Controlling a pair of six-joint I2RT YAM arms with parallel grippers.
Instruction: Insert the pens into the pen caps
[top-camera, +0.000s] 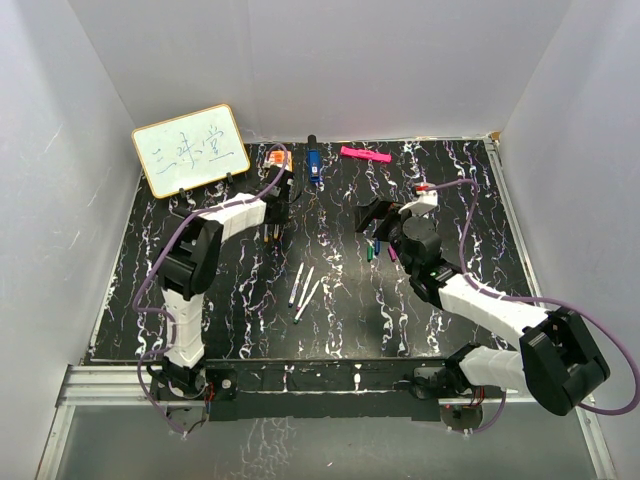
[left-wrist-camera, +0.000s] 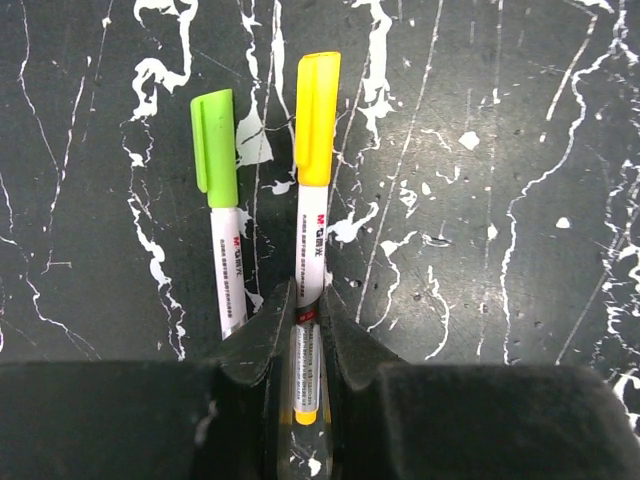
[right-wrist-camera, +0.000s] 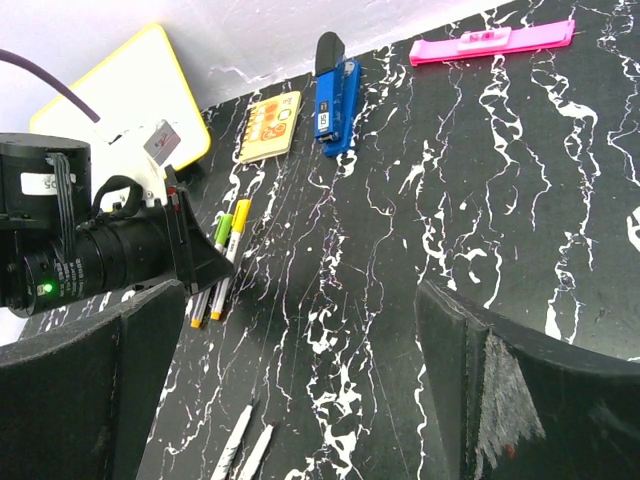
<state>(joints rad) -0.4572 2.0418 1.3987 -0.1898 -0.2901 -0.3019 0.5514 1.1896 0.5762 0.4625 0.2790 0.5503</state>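
Observation:
My left gripper (left-wrist-camera: 308, 300) is shut on the white barrel of a yellow-capped pen (left-wrist-camera: 315, 150) that lies on the black marbled table. A green-capped pen (left-wrist-camera: 218, 200) lies just to its left, outside the jaws. From above, the left gripper (top-camera: 277, 220) is at the back left of the mat. Three uncapped pens (top-camera: 303, 287) lie in the middle. A green cap (top-camera: 372, 252) and a magenta cap (top-camera: 392, 254) lie under my right gripper (top-camera: 382, 215). The right gripper (right-wrist-camera: 310, 390) is wide open with nothing between its fingers (right-wrist-camera: 520, 400), and two uncapped pens (right-wrist-camera: 245, 445) show near its left finger.
A whiteboard (top-camera: 190, 150) leans at the back left. An orange block (top-camera: 276, 157), a dark blue block (top-camera: 313, 160) and a pink bar (top-camera: 364, 154) lie along the back edge. White walls close in the table on three sides.

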